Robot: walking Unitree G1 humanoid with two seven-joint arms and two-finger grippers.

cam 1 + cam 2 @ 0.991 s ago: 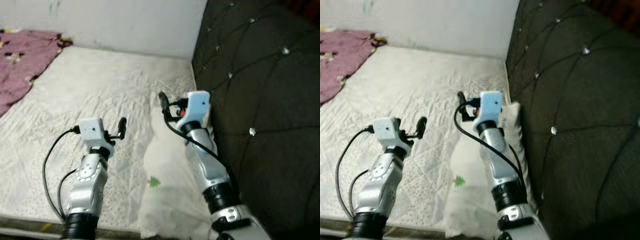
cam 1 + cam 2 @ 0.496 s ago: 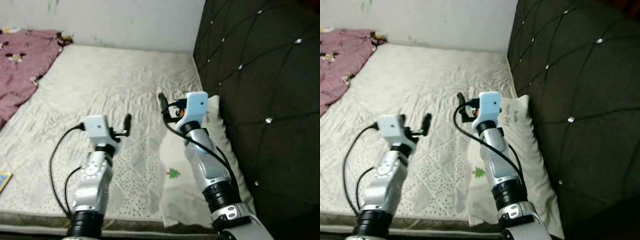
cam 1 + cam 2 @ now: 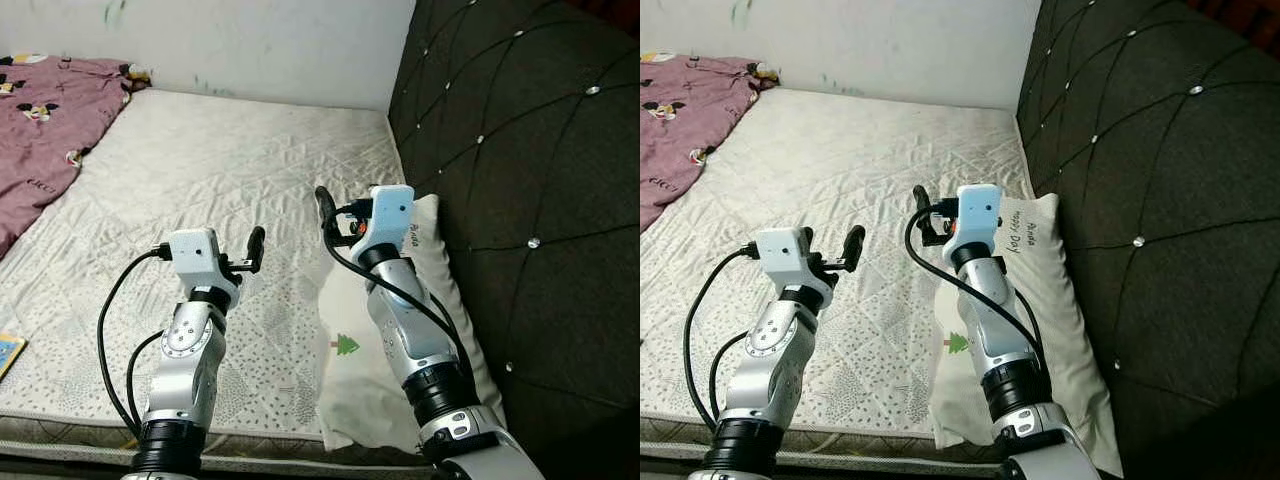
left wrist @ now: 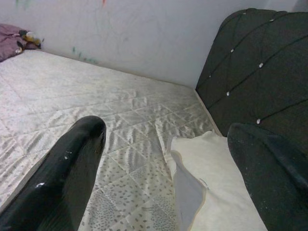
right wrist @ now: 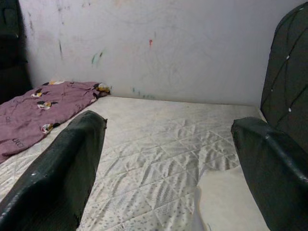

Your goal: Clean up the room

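Two black fingers [image 4: 62, 178] stand wide apart over a quilted white mattress [image 4: 96, 106], with a cream pillow [image 4: 216, 183] beside the dark tufted headboard [image 4: 260, 72].

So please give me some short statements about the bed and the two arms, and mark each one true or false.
1. The white pillow with a small green tree print lies against the dark tufted headboard. True.
2. The purple patterned blanket covers the pillow. False: it lies at the far left of the white quilted mattress, apart from the pillow.
3. The left gripper has its jaws open. True.
4. The right gripper is shut on the blanket. False: its jaws are open and hold nothing.
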